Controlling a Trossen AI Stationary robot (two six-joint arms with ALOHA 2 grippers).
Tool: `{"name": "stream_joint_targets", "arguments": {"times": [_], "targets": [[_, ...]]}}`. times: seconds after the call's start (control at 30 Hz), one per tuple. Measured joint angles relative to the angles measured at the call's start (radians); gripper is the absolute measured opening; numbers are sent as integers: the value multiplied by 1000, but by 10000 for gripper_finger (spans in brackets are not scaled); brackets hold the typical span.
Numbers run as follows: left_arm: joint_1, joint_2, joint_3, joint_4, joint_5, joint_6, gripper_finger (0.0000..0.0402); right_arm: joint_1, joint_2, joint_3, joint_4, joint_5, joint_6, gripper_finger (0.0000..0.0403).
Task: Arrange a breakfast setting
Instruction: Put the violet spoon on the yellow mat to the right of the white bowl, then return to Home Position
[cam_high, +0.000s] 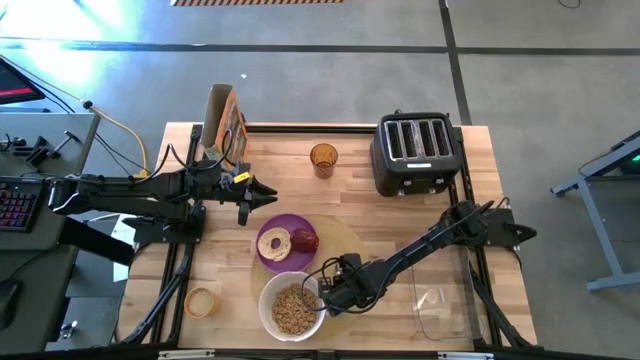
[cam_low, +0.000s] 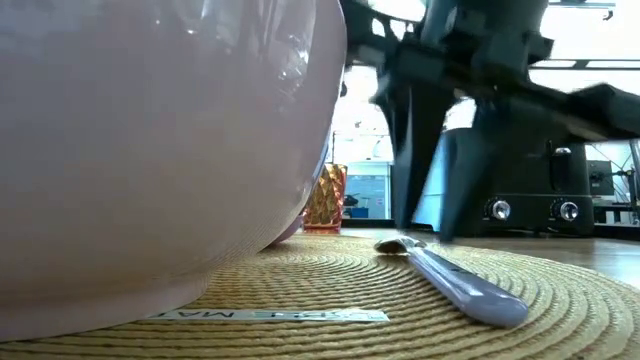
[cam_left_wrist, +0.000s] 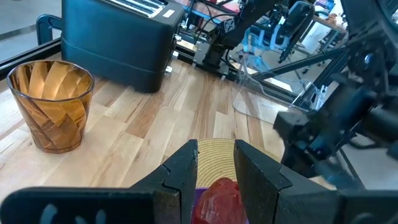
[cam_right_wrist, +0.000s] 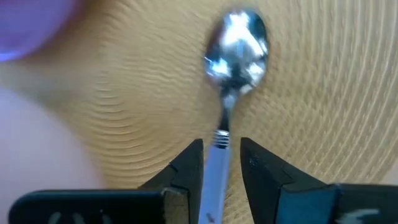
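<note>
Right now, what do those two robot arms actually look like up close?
Both are slim, dark, jointed arms with black cables running along them. The left gripper and right gripper each end in two flat, dark, wedge-shaped fingers. The left arm carries a small yellow tag near its wrist.

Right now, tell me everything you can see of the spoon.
The small spoon has a shiny metal bowl and a pale lavender handle. It lies flat on the woven tan mat, just right of the white bowl without touching it. The right gripper straddles its handle, fingers slightly parted on either side. Whether they touch it cannot be told.
</note>
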Motion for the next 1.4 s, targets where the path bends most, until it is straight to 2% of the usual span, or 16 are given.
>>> {"name": "stream_joint_targets", "arguments": {"times": [0.17, 0.3, 0.53, 0.73, 0.97, 1.03, 1.13, 1.4], "targets": [[0, 0, 0, 0, 0, 0, 95, 0, -64, 0, -36, 118, -130, 85], [0, 0, 0, 0, 0, 0, 95, -17, -129, 0, -64, 195, -296, 85], [0, 0, 0, 0, 0, 0, 95, -105, -268, 0, -114, 255, -713, 85], [0, 0, 0, 0, 0, 0, 95, -207, -380, 0, -89, 231, -1139, 85], [0, 0, 0, 0, 0, 0, 95, -297, -450, -7, -53, 98, -1485, 85], [0, 0, 0, 0, 0, 0, 95, -311, -493, -63, 12, 59, -1551, 85], [0, 0, 0, 0, 0, 0, 95, -334, -602, -221, 143, 24, -1608, 85], [0, 0, 0, 0, 0, 0, 95, -350, -998, -694, 467, -2, -1665, 85]]}}
